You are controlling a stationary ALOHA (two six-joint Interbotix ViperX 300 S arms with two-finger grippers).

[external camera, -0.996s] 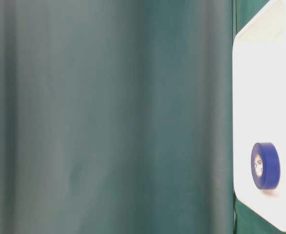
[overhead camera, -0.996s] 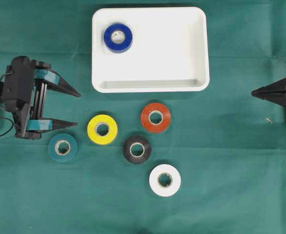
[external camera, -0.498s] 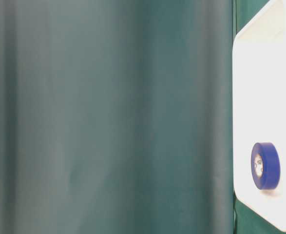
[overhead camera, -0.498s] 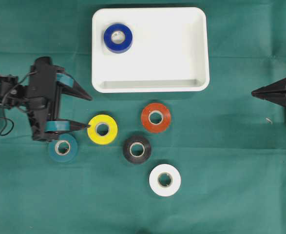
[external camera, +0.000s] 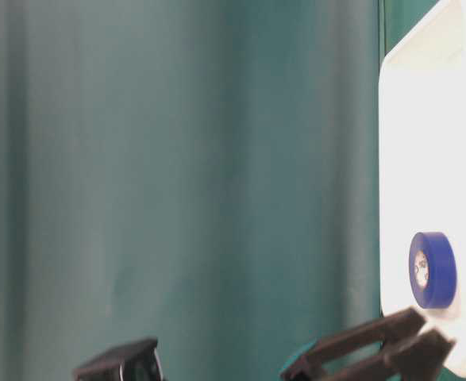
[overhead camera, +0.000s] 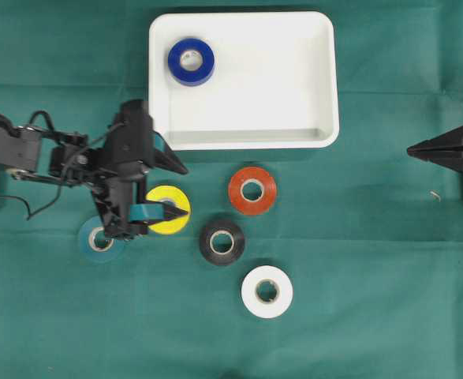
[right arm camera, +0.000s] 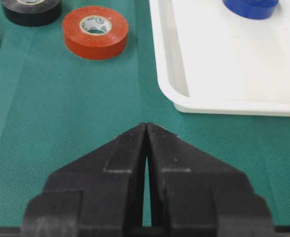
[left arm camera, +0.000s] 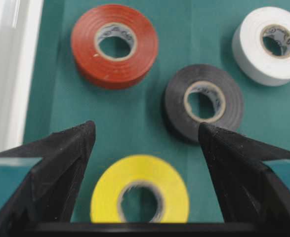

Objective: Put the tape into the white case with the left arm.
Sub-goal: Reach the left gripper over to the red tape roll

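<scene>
The white case (overhead camera: 294, 79) lies at the top middle of the green cloth with a blue tape (overhead camera: 191, 61) in its left corner. Below it lies a yellow tape (overhead camera: 164, 194). My left gripper (overhead camera: 186, 191) hangs open over it. In the left wrist view the yellow tape (left arm camera: 145, 170) sits between the spread fingers, touching neither, with the left gripper (left arm camera: 145, 127) empty. At the right edge my right gripper (overhead camera: 411, 149) rests shut and empty, away from all rolls, and the right wrist view shows the right gripper (right arm camera: 146, 124) closed.
Loose rolls lie nearby: red tape (overhead camera: 237, 192), black tape (overhead camera: 207, 242), white tape (overhead camera: 251, 294), and a teal tape (overhead camera: 87, 241) half under the left arm. The table-level view shows the case (external camera: 431, 143), the blue tape (external camera: 435, 270) and left fingers (external camera: 367, 349).
The left arm has swung right from the left edge, past the teal tape, until its open fingers straddle the yellow tape. The right arm and all rolls have stayed put.
</scene>
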